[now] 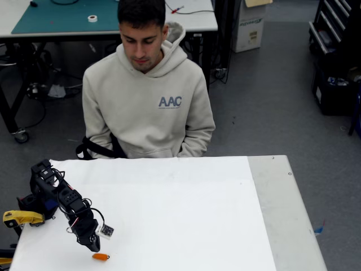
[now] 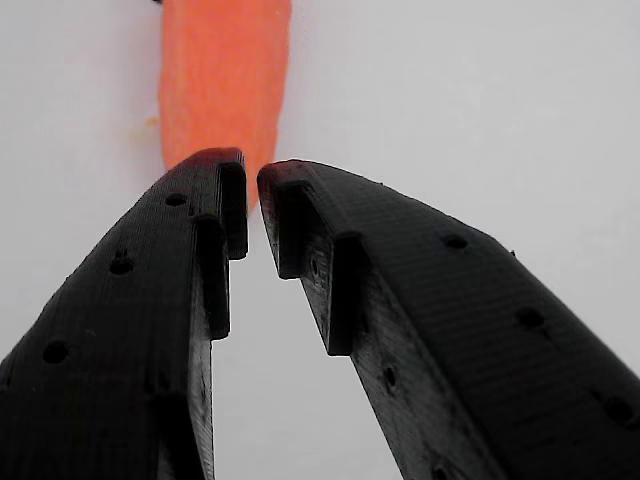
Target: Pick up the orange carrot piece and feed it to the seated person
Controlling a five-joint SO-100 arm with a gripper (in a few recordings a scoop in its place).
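The orange carrot piece (image 1: 101, 257) lies flat on the white table (image 1: 186, 220) near its front left edge. My black gripper (image 1: 93, 244) hangs just above and left of it, pointing down. In the wrist view the carrot piece (image 2: 225, 85) lies straight ahead, its near end partly hidden behind the left fingertip (image 2: 215, 185). The gripper (image 2: 252, 190) is shut, its tips almost touching with only a sliver of gap and nothing between them. The seated person (image 1: 148, 96), in a beige hooded sweatshirt lettered "AAC", sits behind the table's far edge, looking down.
The table's grey right strip (image 1: 282, 209) is bare. The arm's base and a yellow part (image 1: 21, 217) sit at the left edge. Behind the person stands a workbench with a green mat (image 1: 62, 17), and shelving (image 1: 335, 51) lines the right.
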